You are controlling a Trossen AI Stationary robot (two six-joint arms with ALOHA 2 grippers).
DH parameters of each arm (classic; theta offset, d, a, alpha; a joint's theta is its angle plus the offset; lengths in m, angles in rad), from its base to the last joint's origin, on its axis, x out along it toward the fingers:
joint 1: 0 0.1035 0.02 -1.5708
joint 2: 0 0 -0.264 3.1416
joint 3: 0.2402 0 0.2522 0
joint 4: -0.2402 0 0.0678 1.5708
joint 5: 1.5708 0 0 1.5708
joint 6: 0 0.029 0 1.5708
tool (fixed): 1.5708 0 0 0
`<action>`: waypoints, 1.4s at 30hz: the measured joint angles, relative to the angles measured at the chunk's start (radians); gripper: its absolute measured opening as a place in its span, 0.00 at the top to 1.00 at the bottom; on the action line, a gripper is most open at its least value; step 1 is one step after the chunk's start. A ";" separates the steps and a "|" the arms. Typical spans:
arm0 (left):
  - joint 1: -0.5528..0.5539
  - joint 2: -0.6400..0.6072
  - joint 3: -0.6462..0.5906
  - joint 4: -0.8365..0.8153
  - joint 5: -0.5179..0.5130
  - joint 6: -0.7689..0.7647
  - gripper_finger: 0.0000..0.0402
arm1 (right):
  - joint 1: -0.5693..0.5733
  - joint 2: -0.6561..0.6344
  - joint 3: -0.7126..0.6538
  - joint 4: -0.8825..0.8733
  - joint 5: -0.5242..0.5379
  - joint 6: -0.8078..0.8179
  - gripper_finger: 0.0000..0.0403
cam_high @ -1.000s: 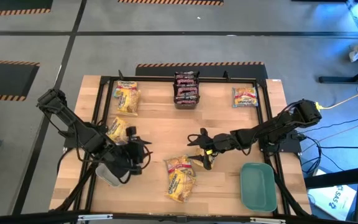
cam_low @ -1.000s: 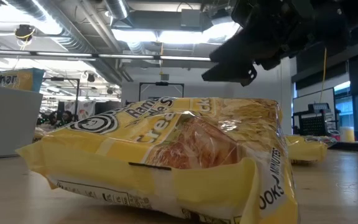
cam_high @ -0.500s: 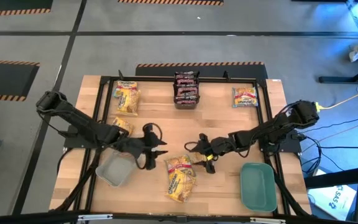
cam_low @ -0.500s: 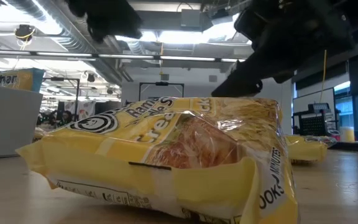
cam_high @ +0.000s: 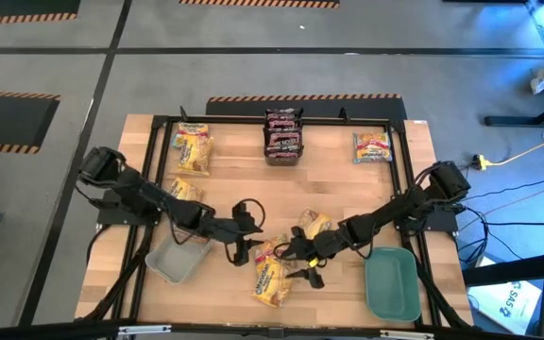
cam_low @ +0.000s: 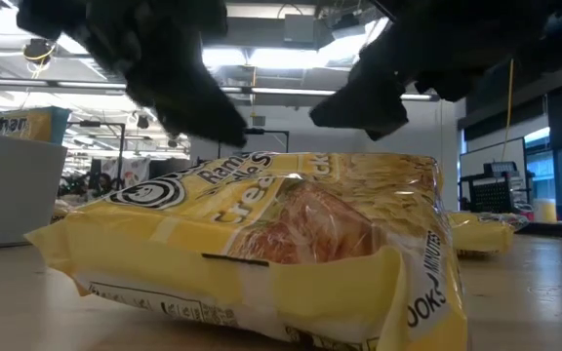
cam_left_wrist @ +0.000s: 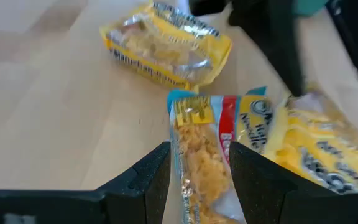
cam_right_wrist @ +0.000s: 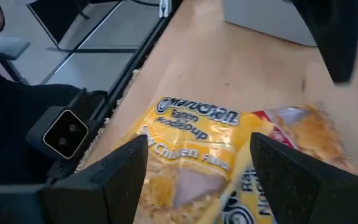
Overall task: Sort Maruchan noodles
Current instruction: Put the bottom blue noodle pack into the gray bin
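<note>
Grey tray (cam_high: pixel 173 261) and teal tray (cam_high: pixel 392 283) bare; both pincers (cam_high: pixel 244 247) (cam_high: pixel 302 269) apart over yellow packets (cam_high: pixel 270 274).

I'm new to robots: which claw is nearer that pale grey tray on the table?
Left. The left claw hovers just beside the grey tray, toward the table's middle. The right claw is farther off, beyond the yellow noodle pile, closer to the teal tray.

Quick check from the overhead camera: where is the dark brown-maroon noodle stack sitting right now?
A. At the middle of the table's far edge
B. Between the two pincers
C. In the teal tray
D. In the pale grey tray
A: in the high view the dark brown-maroon stack lies at the middle of the far edge, well away from the teal tray, the pale grey tray and both pincers.
</note>
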 joint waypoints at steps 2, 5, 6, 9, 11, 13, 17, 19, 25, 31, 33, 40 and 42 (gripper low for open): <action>0.000 0.038 0.006 0.008 0.020 -0.021 0.61 | 0.001 0.024 0.022 -0.003 -0.015 -0.001 0.33; 0.000 0.088 0.013 0.037 0.052 -0.024 0.61 | 0.001 0.063 0.058 -0.006 -0.063 0.004 0.33; 0.000 0.097 0.013 0.043 0.052 -0.024 0.61 | 0.001 0.080 0.075 -0.004 -0.073 0.004 0.33; 0.000 0.128 0.013 0.081 0.054 -0.025 0.61 | 0.013 0.121 0.119 -0.017 -0.077 -0.003 0.33; 0.000 0.135 0.013 0.080 0.052 -0.024 0.61 | 0.021 0.149 0.156 -0.037 -0.076 -0.013 0.33; 0.000 0.140 0.014 0.079 0.048 -0.024 0.61 | 0.031 0.165 0.186 -0.100 -0.077 -0.016 0.33; 0.000 0.142 0.013 0.065 0.042 -0.024 0.61 | 0.052 0.165 0.250 -0.324 -0.049 0.030 0.33; 0.000 0.142 0.013 0.055 0.040 -0.024 0.61 | 0.065 0.158 0.271 -0.422 -0.042 0.067 0.33; 0.000 0.142 0.013 0.053 0.039 -0.025 0.61 | 0.124 0.141 0.281 -0.609 -0.034 0.190 0.33; 0.000 0.142 0.013 0.043 0.038 -0.045 0.61 | 0.169 0.125 0.284 -0.749 -0.006 0.303 0.33; 0.000 0.142 0.013 0.041 0.038 -0.048 0.61 | 0.171 0.123 0.283 -0.785 -0.007 0.333 0.33; 0.000 0.133 0.013 0.036 0.044 -0.051 0.61 | 0.168 0.032 0.270 -0.867 -0.051 0.388 0.33; 0.000 0.127 0.013 0.044 0.048 -0.055 0.61 | 0.169 -0.019 0.269 -0.876 -0.008 0.384 0.33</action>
